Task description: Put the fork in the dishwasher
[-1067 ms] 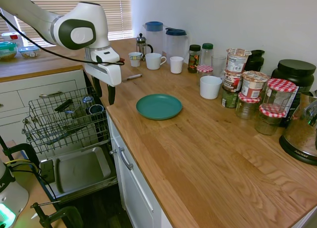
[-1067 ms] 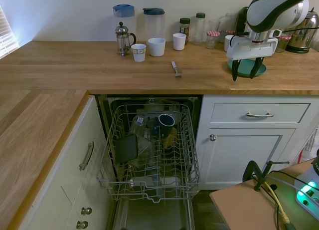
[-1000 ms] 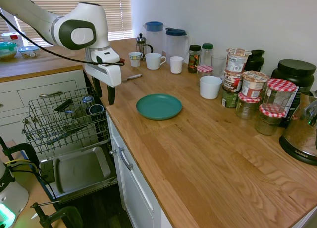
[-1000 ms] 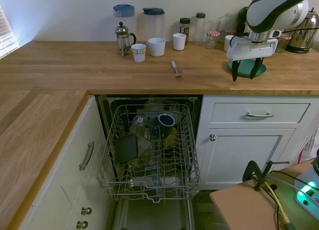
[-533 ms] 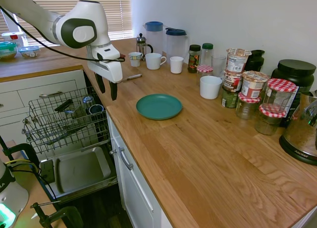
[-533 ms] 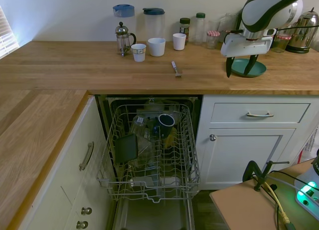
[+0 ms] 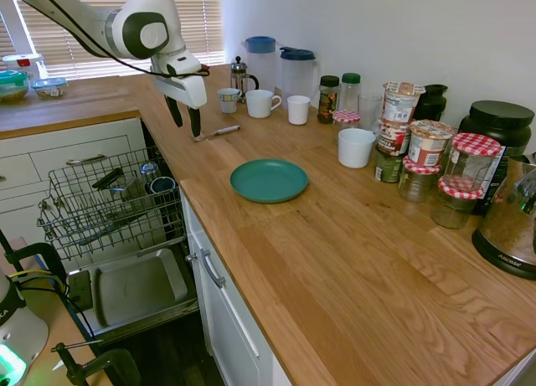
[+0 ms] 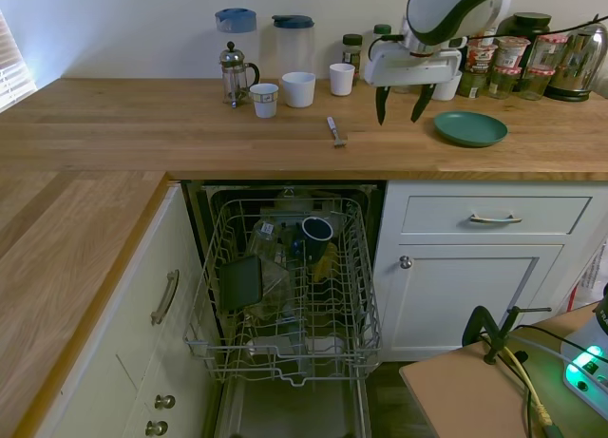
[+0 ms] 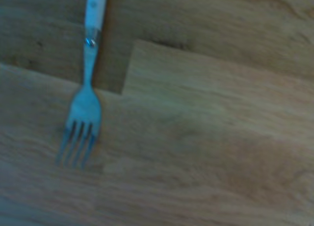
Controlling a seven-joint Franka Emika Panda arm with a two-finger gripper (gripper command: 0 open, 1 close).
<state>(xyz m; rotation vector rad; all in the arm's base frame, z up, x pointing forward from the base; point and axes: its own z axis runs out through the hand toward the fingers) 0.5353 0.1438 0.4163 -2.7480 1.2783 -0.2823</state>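
Observation:
The fork [image 7: 219, 131] [image 8: 334, 131] lies flat on the wooden counter in front of the mugs, pale handle and silver tines [image 9: 81, 133] clear in the wrist view. My gripper [image 7: 185, 123] [image 8: 399, 105] hangs open and empty above the counter, close to the fork's tine end in the first exterior view and a short way to its right in the second. The dishwasher stands open below the counter, its grey wire rack [image 8: 285, 295] [image 7: 109, 206] pulled out with cups and dishes inside, the steel-lined door [image 7: 134, 290] down.
A teal plate [image 7: 269, 180] [image 8: 469, 128] lies on the counter beyond the gripper. Mugs [image 8: 298, 88], a French press [image 8: 236, 73] and two jugs stand behind the fork. Jars and a kettle [image 7: 511, 227] crowd the counter's far end. White drawers [image 8: 494, 219] flank the dishwasher.
The gripper rose from the counter's front edge by the teal plate and travelled along the counter toward the fork, staying open. The fork has not moved.

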